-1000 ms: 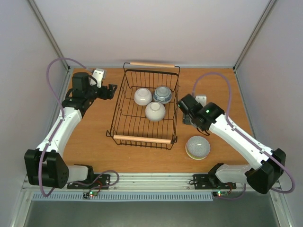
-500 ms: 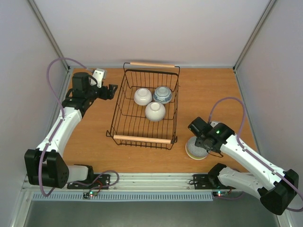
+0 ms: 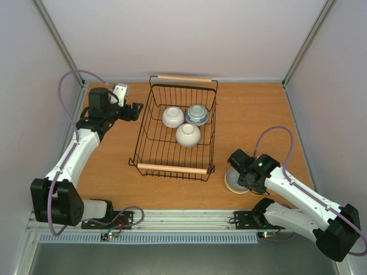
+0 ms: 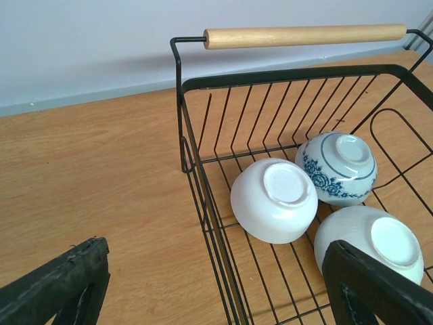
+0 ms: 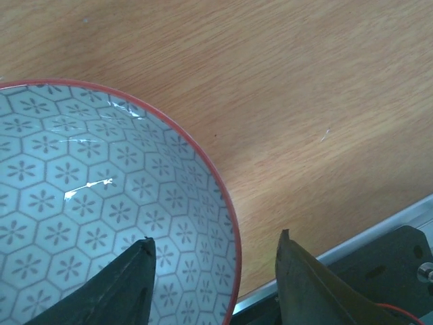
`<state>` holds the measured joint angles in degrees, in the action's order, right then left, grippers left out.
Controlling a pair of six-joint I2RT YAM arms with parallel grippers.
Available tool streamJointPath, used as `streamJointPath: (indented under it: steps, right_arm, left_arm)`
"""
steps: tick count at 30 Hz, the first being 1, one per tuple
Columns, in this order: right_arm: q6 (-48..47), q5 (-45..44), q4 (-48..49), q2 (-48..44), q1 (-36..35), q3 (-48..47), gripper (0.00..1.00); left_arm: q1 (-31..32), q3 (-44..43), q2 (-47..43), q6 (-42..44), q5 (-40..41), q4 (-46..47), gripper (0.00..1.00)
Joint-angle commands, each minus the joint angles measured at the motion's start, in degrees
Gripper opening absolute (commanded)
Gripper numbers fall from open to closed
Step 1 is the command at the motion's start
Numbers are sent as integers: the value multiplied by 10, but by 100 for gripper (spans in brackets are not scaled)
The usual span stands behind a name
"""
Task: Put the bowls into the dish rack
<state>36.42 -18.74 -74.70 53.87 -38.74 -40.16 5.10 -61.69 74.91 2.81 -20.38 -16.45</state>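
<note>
Right tool [image 5: 215, 238] lower, astride bowl [image 5: 81, 196] rim

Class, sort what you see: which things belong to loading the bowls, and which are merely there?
Job: dish rack; two white bowls and blue-flowered bowl inside it; hexagon-patterned bowl beneath the closing right gripper.
Merely there: purple cables; metal rail.

The left arm [image 3: 71, 156] and right arm [image 3: 295, 190] are white shells on black joints, each trailing a lilac cable [image 3: 74, 72] (a green light [image 3: 259, 165] glows at four o'clock).
</note>
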Motion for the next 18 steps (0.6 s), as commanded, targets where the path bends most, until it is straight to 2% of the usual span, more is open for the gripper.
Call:
streamJointPath:
  steps: [1, 5, 10, 14, 16, 18]
  right_arm:
    - [18, 1, 12, -1, -6, 10, 46]
    - [12, 0, 21, 4, -6, 11, 35]
    - [10, -1, 19, 7, -6, 7, 28]
    - [8, -3, 13, -1, -6, 0, 14]
    - [8, -5, 10, -6, -7, -5, 4]
    - [10, -10, 5, -12, -7, -8, 1]
  left_arm:
    - [-3, 2, 4, -8, -8, 27, 86]
    - [-2, 2, 1, -8, -8, 26, 86]
    - [-3, 2, 1, -9, -9, 26, 86]
    - [-2, 3, 0, -9, -9, 26, 86]
    - [-2, 3, 1, -9, -8, 26, 86]
    - [-2, 3, 1, -9, -8, 26, 86]
